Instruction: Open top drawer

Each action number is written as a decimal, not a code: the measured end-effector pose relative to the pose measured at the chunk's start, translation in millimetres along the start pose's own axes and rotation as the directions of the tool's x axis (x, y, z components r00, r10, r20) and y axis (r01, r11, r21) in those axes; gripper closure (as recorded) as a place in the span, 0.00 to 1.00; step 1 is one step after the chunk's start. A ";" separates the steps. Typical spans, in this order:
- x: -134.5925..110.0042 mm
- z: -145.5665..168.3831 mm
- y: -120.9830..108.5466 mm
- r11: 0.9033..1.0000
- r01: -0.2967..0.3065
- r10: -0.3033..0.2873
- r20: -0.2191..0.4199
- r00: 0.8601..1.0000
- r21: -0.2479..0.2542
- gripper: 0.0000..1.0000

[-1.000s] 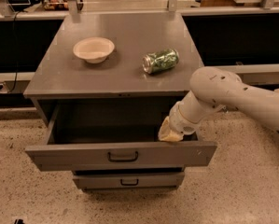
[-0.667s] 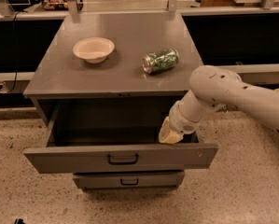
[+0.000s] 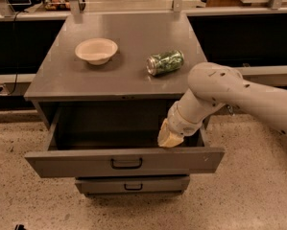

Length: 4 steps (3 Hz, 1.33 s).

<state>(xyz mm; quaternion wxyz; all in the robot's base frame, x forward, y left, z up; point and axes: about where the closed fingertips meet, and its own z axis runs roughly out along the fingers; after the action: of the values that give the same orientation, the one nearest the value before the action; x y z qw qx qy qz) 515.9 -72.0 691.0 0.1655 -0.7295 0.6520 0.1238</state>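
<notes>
- Grey metal cabinet (image 3: pixel 128 75), flat top, on a speckled floor.
- White robot arm (image 3: pixel 239 92) comes in from the right and bends down past the cabinet's right front edge.
- Top drawer (image 3: pixel 85 163) directly under the cabinet top, pulled well out toward the camera. Long axis runs left-right, front panel faces the camera, dark inside exposed.
- Lower drawer (image 3: pixel 133 185) beneath it, pushed in, narrower front.
- Beige bowl (image 3: pixel 96 50) upright on the top, left of centre.
- Green can (image 3: pixel 165 63) lying on its side, right of the bowl, apart from it.
- Gripper (image 3: pixel 170 138), tan tip, down inside the top drawer at its right, just behind the front panel; open or closed, cannot tell.
- Black pull handle (image 3: pixel 126 163) centred on the top drawer front.
</notes>
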 end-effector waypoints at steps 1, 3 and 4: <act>-17.2 -9.2 -4.3 0.999 0.033 -0.033 -0.011 0.999 0.019 0.58; -9.0 5.9 -26.9 0.997 0.027 -0.024 -0.041 0.999 0.073 0.70; 7.7 20.1 -42.3 0.994 0.015 -0.007 -0.069 0.998 0.109 0.89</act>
<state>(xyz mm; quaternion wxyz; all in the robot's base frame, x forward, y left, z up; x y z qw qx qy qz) 559.6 -66.9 672.9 0.1836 -0.7267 0.6591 0.0618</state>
